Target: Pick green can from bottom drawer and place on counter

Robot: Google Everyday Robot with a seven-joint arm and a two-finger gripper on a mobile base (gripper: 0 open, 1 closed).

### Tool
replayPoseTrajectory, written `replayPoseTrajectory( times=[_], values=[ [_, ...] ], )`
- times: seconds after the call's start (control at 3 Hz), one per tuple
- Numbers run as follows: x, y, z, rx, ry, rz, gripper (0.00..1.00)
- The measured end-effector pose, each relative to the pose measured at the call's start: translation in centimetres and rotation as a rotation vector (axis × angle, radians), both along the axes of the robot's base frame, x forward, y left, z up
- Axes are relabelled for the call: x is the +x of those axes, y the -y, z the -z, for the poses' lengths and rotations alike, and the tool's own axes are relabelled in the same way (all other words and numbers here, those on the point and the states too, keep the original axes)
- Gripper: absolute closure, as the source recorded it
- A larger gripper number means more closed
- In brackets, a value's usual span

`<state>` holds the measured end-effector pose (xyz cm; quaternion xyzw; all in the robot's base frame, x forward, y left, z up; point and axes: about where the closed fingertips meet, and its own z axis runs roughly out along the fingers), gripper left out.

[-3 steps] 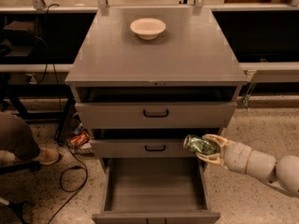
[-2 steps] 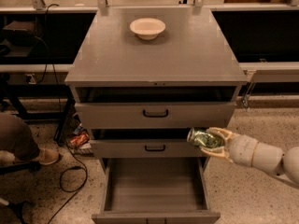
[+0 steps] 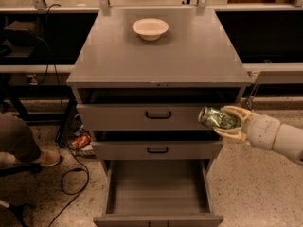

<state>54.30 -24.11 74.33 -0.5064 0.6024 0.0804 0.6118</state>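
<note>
My gripper (image 3: pixel 226 122) comes in from the right and is shut on the green can (image 3: pixel 217 117), a shiny dark-green can with pale markings, held on its side. It hangs in front of the right end of the top drawer (image 3: pixel 142 115), below the counter's front edge. The counter (image 3: pixel 189 56) is the grey flat top of the cabinet. The bottom drawer (image 3: pixel 158 188) is pulled out wide and its floor is bare.
A white bowl (image 3: pixel 150 28) stands at the back middle of the counter. The middle drawer (image 3: pixel 157 150) is slightly out. A person's leg and shoe (image 3: pixel 28 150) are at the left on the floor, with a black cable (image 3: pixel 71 174) and a small orange packet (image 3: pixel 81 141).
My gripper has risen with the green can, from in front of the middle drawer to the level of the top drawer's front.
</note>
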Motion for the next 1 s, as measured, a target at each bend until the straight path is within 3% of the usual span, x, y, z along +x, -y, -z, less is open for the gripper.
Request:
replayPoseTrajectory(
  times=[0.33, 1.0],
  values=[
    [0.6, 0.5, -4.8, -0.015, 0.091, 0.009, 1.00],
    [1.4, 1.0, -6.3, 0.007, 0.084, -0.008, 1.00]
  ],
)
